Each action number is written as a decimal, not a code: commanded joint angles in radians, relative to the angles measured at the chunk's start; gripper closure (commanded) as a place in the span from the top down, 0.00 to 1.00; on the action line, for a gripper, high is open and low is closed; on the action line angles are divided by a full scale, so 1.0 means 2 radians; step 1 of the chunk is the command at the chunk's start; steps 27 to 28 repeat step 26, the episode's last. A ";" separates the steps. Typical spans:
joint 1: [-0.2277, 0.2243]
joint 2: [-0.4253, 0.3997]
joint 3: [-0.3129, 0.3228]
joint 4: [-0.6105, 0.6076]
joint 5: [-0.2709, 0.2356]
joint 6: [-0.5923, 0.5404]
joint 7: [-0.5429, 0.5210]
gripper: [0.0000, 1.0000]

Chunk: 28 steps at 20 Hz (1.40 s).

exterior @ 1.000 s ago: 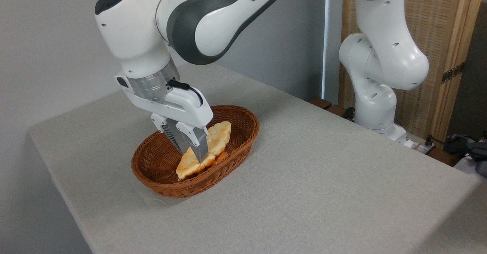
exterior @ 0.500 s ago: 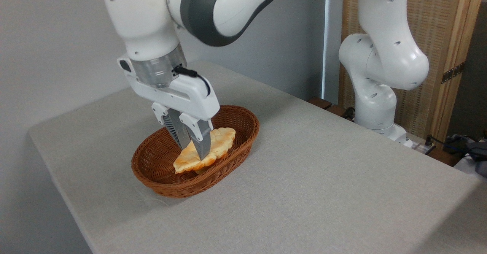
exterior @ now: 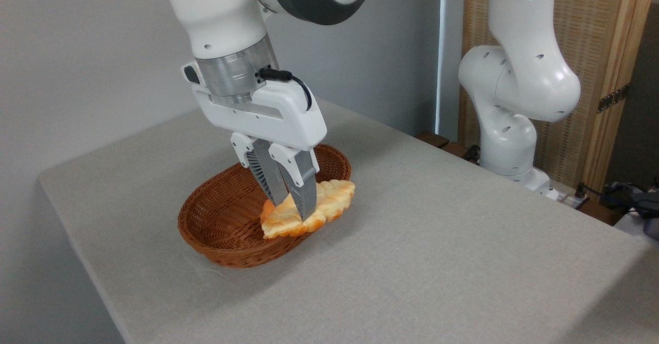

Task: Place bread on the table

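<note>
The bread [exterior: 329, 204], a pale leaf-shaped pastry with golden-orange edges, hangs lifted over the right rim of the brown wicker basket [exterior: 221, 225]. My gripper [exterior: 293, 211] is partly open around the bread near its middle, its grey fingers [exterior: 304, 189] pointing down. The bread lies roughly level, partly sticking out past the basket's rim toward the right. The table [exterior: 422, 261] is covered in light grey cloth and spreads out all around the basket.
The arm's white base [exterior: 507, 143] stands at the table's far right edge, with a wooden screen [exterior: 592, 50] behind it. Cables and dark items [exterior: 633, 200] lie at the far right. The table's left edge drops off near the basket.
My gripper has risen and moved right with the bread in it. The bread has come up from the basket's floor to over its right rim. The basket has not moved.
</note>
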<state>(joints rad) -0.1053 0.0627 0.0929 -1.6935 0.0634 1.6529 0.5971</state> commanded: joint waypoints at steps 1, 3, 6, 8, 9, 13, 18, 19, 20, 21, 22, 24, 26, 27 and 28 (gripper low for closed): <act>-0.004 -0.008 0.017 0.003 0.007 -0.016 0.028 1.00; -0.004 -0.008 0.016 0.003 0.007 -0.016 0.028 1.00; -0.005 -0.008 0.016 0.002 0.007 -0.016 0.028 1.00; -0.005 -0.008 0.016 0.002 0.007 -0.016 0.028 1.00; -0.005 -0.008 0.016 0.002 0.007 -0.016 0.028 1.00; -0.004 -0.008 0.020 0.003 0.001 -0.015 0.028 1.00; -0.003 -0.009 0.025 0.008 -0.049 -0.003 0.046 1.00; -0.003 -0.009 0.029 0.010 -0.065 -0.003 0.059 1.00; -0.003 -0.009 0.035 0.011 -0.073 -0.003 0.064 1.00; -0.003 -0.009 0.038 0.011 -0.074 -0.003 0.064 1.00; -0.004 -0.010 0.038 0.011 -0.074 -0.003 0.064 1.00; -0.003 -0.013 0.039 0.011 -0.074 -0.004 0.065 1.00; -0.003 -0.014 0.039 0.010 -0.074 -0.005 0.065 1.00; -0.003 -0.014 0.039 0.010 -0.074 -0.005 0.065 1.00; -0.003 -0.014 0.039 0.010 -0.074 -0.005 0.065 1.00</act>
